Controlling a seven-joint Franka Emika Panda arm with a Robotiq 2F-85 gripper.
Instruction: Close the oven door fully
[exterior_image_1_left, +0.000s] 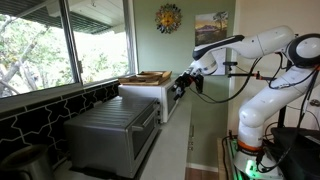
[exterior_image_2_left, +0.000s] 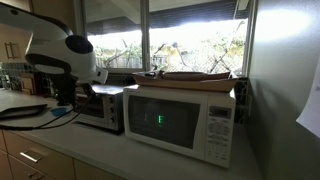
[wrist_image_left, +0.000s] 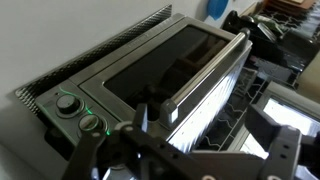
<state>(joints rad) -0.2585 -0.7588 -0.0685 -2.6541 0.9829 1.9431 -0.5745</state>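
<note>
Pincer (wrist_image_left: 185, 150) spread wide before shut oven door (wrist_image_left: 165, 62), no rack showing inside.

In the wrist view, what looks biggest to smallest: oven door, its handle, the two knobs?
Largest: oven door.
Next: handle.
Smallest: two knobs, which look alike, so I won't rank one above the other.
</note>
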